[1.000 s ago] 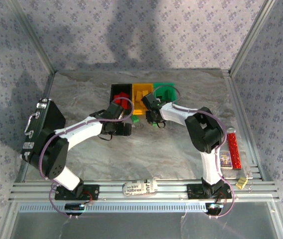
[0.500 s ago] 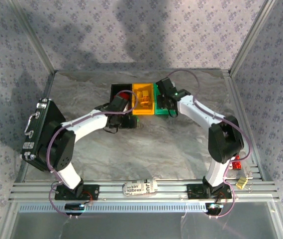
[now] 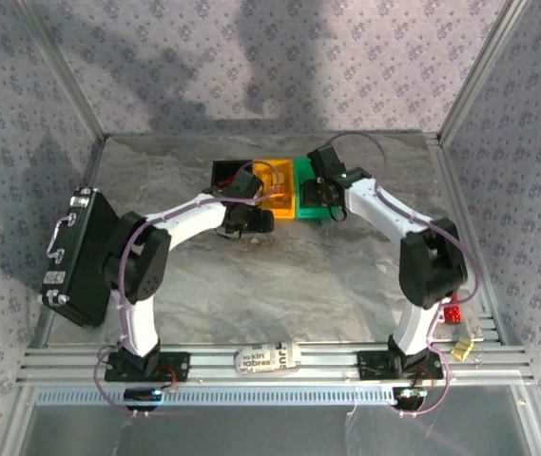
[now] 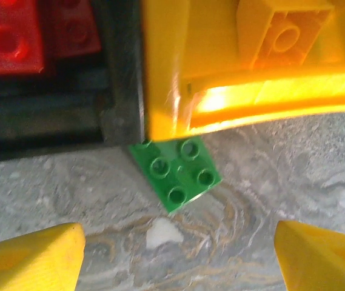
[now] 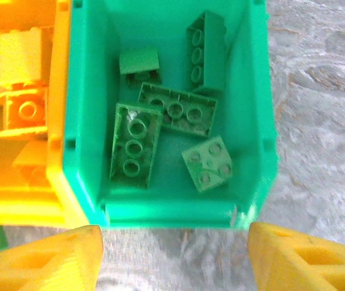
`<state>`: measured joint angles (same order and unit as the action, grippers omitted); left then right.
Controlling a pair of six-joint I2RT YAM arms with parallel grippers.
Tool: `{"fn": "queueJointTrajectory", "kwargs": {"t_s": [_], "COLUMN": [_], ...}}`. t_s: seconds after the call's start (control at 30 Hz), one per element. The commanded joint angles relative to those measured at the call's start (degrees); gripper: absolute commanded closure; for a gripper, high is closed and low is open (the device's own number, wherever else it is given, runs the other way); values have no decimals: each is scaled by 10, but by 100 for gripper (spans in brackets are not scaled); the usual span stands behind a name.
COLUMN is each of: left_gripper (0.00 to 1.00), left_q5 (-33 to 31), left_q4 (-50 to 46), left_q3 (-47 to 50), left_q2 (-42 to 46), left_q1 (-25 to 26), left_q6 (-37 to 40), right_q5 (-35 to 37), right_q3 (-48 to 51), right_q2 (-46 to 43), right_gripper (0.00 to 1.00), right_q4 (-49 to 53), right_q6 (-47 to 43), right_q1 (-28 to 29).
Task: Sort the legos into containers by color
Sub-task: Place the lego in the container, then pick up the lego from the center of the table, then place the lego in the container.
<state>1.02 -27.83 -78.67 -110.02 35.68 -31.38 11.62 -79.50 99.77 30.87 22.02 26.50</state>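
Note:
A green lego [image 4: 175,173] lies on the table against the front wall of the orange-yellow bin [image 4: 160,73], beside the black bin [image 4: 117,66], which holds red legos [image 4: 8,36]. My left gripper [image 4: 175,267] hangs open just in front of it, its fingers [image 4: 30,257] wide apart and empty. An orange lego [image 4: 284,30] sits in the orange-yellow bin. My right gripper [image 5: 175,260] is open and empty at the near wall of the green bin [image 5: 172,212], which holds several green legos [image 5: 136,145]. The top view shows the black [image 3: 224,173], orange-yellow [image 3: 275,190] and green [image 3: 310,214] bins, with the left gripper [image 3: 251,220] and right gripper [image 3: 322,195].
A large black case [image 3: 75,256] stands at the left table edge. A white packet [image 3: 268,358] lies on the front rail. A red item [image 3: 454,312] and a small yellow piece [image 3: 462,349] lie at the front right. Metal frame posts border the table.
My right gripper swung from the table in front of the bins up to the green bin. My left gripper slid right from the black bin to the front of the orange-yellow bin.

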Motion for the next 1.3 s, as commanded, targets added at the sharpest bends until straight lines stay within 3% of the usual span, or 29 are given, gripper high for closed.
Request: {"fn": "queueJointTrajectory", "kwargs": {"t_s": [0.0, 0.27, 0.57, 0.77, 0.9, 1.27], "left_gripper": [20, 33, 68, 72, 72, 72], "left_q5": [-29, -75, -122, -139, -117, -77], "left_q4": [-45, -122, -172, -162, -152, -248], "left_q3": [-49, -157, -191, -158, -201, -542], "left_q2": [-35, -126, -156, -79, -61, -254], "left_q1": [5, 14, 42, 85, 95, 95], "left_q6": [-7, -2, 4, 2, 33, 151], "right_q5": [1, 2, -12, -18, -26, -54], "right_q3": [51, 156, 222, 258, 290, 346], "right_q2": [-72, -190, -271, -325, -358, -398], "right_gripper": [35, 36, 37, 37, 37, 38], "right_q4": [-19, -33, -40, -34, -35, -34], "right_q6": [9, 20, 27, 34, 42, 41], "right_q1": [3, -1, -31, -50, -67, -106]}}
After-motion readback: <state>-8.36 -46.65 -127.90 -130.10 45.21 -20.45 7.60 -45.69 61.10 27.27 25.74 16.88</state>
